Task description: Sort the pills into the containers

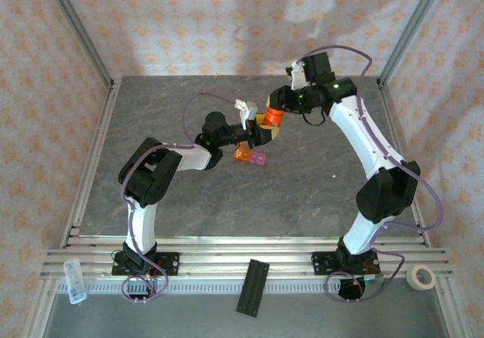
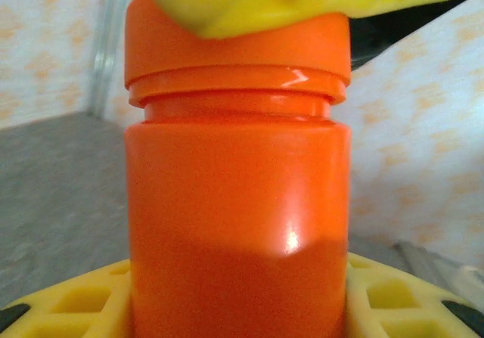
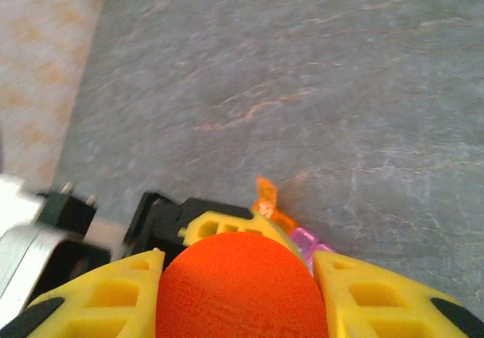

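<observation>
From above, both my arms meet over the middle of the grey surface (image 1: 318,187). My left fingers (image 1: 262,132) are clamped on the body of the orange bottle (image 1: 272,118), holding it off the surface, and my right fingers (image 1: 280,111) come in from the far right onto its top end. The containers (image 1: 249,157), a short strip of cells with one end orange and the rest pink, lie on the surface just beside and below the bottle, on the near side. From my left wrist, the bottle stands upright between my two yellow fingers, which press its lower sides, and one yellow right finger sits across the cap (image 2: 234,43), which is on the neck. From my right wrist, I look down on the round orange cap, with a yellow finger tight against each side, so I take these fingers as closed on the cap. Past it, the orange end and a pink cell of the strip show on the surface. I cannot make out any pills and judge that they are inside the bottle. The step in hand looks like opening the bottle. Next I need to twist the cap with my right fingers while my left grip keeps the body from turning, then lift the cap away without tipping anything over the strip.
</observation>
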Controlling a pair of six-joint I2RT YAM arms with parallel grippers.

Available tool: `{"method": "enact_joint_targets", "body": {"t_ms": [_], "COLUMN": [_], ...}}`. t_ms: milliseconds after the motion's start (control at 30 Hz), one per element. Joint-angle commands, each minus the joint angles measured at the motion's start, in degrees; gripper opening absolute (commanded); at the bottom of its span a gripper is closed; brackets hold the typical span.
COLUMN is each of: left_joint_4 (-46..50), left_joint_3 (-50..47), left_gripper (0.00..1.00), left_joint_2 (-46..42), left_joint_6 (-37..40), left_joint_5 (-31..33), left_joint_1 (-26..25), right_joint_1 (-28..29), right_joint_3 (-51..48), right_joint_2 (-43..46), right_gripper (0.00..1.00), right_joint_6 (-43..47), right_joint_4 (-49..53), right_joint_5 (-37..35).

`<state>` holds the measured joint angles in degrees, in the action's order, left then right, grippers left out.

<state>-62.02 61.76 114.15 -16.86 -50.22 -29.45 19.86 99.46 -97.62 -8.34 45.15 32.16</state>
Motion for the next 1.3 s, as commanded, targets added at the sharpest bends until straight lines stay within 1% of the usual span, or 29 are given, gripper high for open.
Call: {"method": "enact_joint_targets", "body": {"t_ms": [0, 100, 133, 200, 267, 367, 400, 533, 600, 667, 767, 800, 933, 1033, 1167, 1267], "left_joint_4": [-1.4, -2.3, -2.9, -3.4, -3.4, -4.1, -4.2, -6.0, -6.6, -7.4, -8.7, -9.1, -9.6, -9.8, -9.9, -10.0], "left_joint_3": [-0.6, -1.6, -1.8, -1.9, -1.6, -1.1, -0.8, 0.0, 0.4, 1.0, 2.7, 3.6, 6.8, 8.6, 9.0, 9.1], "left_gripper": [0.0, 0.0, 0.0, 0.0, 0.0, 0.0, 0.0, 0.0, 0.0, 0.0, 0.0, 0.0, 0.0, 0.0, 0.0, 0.0], "left_joint_2": [-7.2, -7.4, -7.3, -7.1, -6.8, -6.0, -5.8, -5.1, -5.1, -3.3, -2.4, -2.1, -0.8, 0.0, 0.3, 0.2], "left_joint_6": [13.7, 14.7, 14.6, 14.5, 14.2, 13.1, 12.5, 9.7, 8.3, 6.7, 2.4, 0.4, -6.5, -10.5, -12.4, -12.7], "left_joint_5": [14.1, 17.6, 18.3, 18.8, 18.4, 17.1, 16.7, 14.5, 12.8, 10.3, 4.5, 1.6, -7.6, -12.1, -14.0, -14.3], "left_joint_1": [-1.9, -2.8, -2.9, -3.0, -3.0, -2.9, -2.7, -1.8, -1.2, -0.4, 0.8, 1.2, 2.4, 2.6, 2.6, 2.6], "right_joint_1": [4.4, 6.2, 6.4, 6.6, 6.6, 6.3, 5.8, 2.5, 0.7, -0.3, -1.9, -2.4, -3.4, -3.7, -3.7, -3.7], "right_joint_3": [-5.9, -10.4, -11.6, -12.9, -12.3, -8.3, -6.3, 0.3, 2.9, 4.7, 7.9, 9.6, 15.8, 20.9, 25.3, 25.9], "right_joint_2": [2.5, 3.6, 3.8, 4.3, 4.4, 4.1, 4.1, 5.6, 6.9, 8.0, 7.7, 6.8, 3.3, 0.0, -3.3, -4.7], "right_gripper": [0.3, 0.3, 0.3, 0.31, 0.35, 0.47, 0.54, 0.77, 0.83, 0.88, 0.89, 0.88, 0.83, 0.8, 0.77, 0.76], "right_joint_6": [-11.0, -13.3, -13.8, -14.3, -14.0, -12.5, -11.8, -9.2, -7.7, -5.5, 1.3, 4.8, 17.7, 21.8, 22.8, 22.6], "right_joint_4": [-6.0, -10.2, -11.4, -12.9, -12.7, -9.8, -8.7, -6.2, -5.2, -4.3, -0.7, 1.8, 11.1, 16.3, 19.3, 19.5], "right_joint_5": [-9.4, -12.4, -12.5, -13.1, -13.5, -14.4, -14.0, -9.4, -6.1, -3.6, 1.0, 3.2, 9.1, 10.7, 12.7, 14.0]}}
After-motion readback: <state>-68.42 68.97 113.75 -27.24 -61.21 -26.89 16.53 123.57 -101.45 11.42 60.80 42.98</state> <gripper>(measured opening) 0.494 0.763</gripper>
